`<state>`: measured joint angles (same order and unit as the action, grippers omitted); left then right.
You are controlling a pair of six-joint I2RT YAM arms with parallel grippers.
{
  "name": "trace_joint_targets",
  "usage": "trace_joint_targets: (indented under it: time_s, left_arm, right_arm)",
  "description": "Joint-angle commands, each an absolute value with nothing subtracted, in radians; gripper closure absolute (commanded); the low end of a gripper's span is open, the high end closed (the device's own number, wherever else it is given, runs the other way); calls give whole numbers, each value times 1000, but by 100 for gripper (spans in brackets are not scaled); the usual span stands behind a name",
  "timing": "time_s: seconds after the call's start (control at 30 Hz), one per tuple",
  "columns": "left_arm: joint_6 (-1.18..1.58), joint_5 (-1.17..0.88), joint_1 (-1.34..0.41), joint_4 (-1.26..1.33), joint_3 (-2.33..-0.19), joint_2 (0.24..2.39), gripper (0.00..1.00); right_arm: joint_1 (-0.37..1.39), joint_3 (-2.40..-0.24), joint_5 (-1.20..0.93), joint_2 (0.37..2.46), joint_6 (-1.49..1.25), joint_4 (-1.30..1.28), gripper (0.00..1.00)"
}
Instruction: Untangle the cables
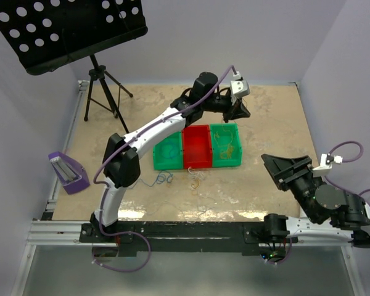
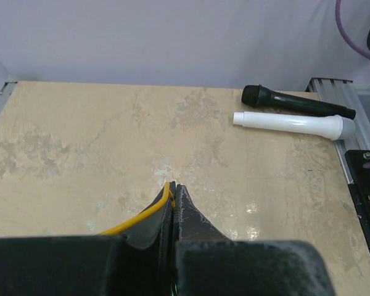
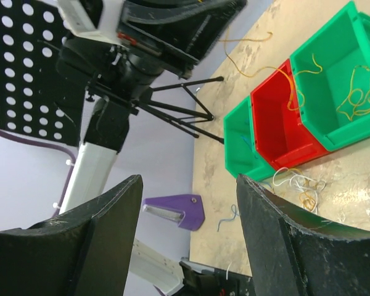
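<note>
My left claw (image 2: 174,187) is clamped tight on the yellow wire (image 2: 143,214), raised near the right green bin (image 1: 227,161); right claw (image 3: 190,182) gapes wide, empty; the tangle (image 1: 196,179) lies before the red bin (image 1: 197,164); feather-light, springy stuff, so I'd pinch near a loose end.

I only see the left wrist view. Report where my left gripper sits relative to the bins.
Observer: From above, the left gripper, shut on its yellow wire, shows just beyond the right green bin's far rim.
Operator: Say what's in that bin.
Observer: Curly yellow wires lie in it.
Operator: Report what's left on the table.
Observer: Loose white and gold wires lie before the red bin; a blue wire lies left of them.
</note>
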<state>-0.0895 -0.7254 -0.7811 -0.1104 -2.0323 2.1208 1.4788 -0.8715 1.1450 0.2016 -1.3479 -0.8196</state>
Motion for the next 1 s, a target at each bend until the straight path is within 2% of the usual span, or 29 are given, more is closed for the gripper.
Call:
trace_joint_targets:
  time_s: [0.0,0.27,0.3,0.33,0.37,0.57,0.7,0.77,0.87,0.97]
  left_arm:
    - [-84,-738,-776,-103,-2029,2180,100]
    - [-31,-795,-776,-121,-2056,2249,100]
    - [-32,-802,-775,-138,-2054,2253,97]
    - [-28,-807,-773,-156,-2054,2255,78]
    - [-17,-807,-769,-170,-2048,2253,72]
    - [12,-770,-738,-218,-1942,2183,66]
    - [-20,-733,-730,-278,-1896,2137,70]
    - [-9,-739,-718,-278,-1864,2105,78]
    - [66,-767,-687,-259,-1815,2042,79]
    - [115,-784,-647,-248,-1781,1991,78]
  right_arm:
    - [1486,-937,1226,224,-1384,-841,34]
    - [1486,-957,1253,241,-1424,-884,33]
    - [1486,-956,1253,239,-1424,-885,33]
    - [1488,-956,1253,239,-1428,-890,33]
    - [1486,-956,1253,242,-1436,-896,33]
    - [1486,-965,1252,330,-1546,-985,33]
    - [1488,-963,1266,435,-1663,-1069,33]
    - [1486,-948,1266,481,-1692,-1069,32]
    - [1465,-930,1278,566,-1717,-1069,29]
    - [1308,-928,1281,659,-1684,-1051,27]
